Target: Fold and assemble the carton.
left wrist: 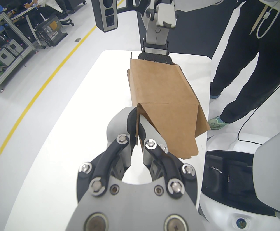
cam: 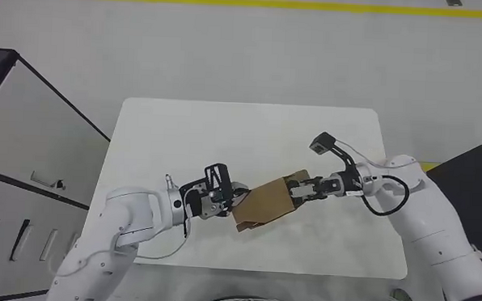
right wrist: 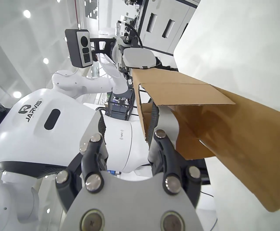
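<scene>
A brown carton (cam: 267,204) is up in the air, partly opened, over the middle of the white table (cam: 225,134), held between both arms. My left gripper (left wrist: 137,119) is shut on the edge of a flap at the carton's (left wrist: 161,87) near end. At the opposite end, my right gripper (right wrist: 129,113) is open and straddles a carton wall (right wrist: 142,118): one finger (right wrist: 163,122) is inside the carton, the other outside and apart from the cardboard. In the top view the left gripper (cam: 235,197) and right gripper (cam: 298,188) sit at the carton's two ends.
A grey cabinet (cam: 23,141) stands left of the table, and a dark panel (cam: 475,173) stands to its right. The carton is above the middle of the table. Bare tabletop stretches behind the carton.
</scene>
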### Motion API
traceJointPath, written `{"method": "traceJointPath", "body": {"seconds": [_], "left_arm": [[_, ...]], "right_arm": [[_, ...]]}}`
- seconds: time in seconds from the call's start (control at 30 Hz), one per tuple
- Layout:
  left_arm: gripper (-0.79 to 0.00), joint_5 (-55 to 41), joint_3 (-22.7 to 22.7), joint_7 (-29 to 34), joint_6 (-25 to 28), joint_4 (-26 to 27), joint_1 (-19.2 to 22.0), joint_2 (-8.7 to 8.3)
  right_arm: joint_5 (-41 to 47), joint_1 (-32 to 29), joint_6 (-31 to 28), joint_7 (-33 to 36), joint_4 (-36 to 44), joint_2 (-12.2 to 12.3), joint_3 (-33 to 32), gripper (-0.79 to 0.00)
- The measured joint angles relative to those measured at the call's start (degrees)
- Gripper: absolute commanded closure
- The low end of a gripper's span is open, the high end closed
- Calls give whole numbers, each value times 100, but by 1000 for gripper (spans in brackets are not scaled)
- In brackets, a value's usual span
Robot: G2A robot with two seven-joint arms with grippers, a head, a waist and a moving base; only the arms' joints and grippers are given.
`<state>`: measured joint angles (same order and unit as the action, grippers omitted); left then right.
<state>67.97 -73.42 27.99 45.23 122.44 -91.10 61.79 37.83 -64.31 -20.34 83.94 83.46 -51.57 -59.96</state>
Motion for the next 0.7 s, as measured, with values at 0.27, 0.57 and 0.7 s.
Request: {"method": "traceJointPath", "body": {"seconds": [0.27,0.57,0.7], "left_arm": [[0,-121,63,89,-61,-45,90,-31],[0,-283,139,227,-152,-110,188,-62],[0,-332,162,254,-174,-134,220,-76]], "right_arm": [[-197,170,20,20,-33,-50,194,-246],[-341,242,-28,-28,7,-59,311,-3],[-317,261,-25,-25,-5,-58,341,0]]}}
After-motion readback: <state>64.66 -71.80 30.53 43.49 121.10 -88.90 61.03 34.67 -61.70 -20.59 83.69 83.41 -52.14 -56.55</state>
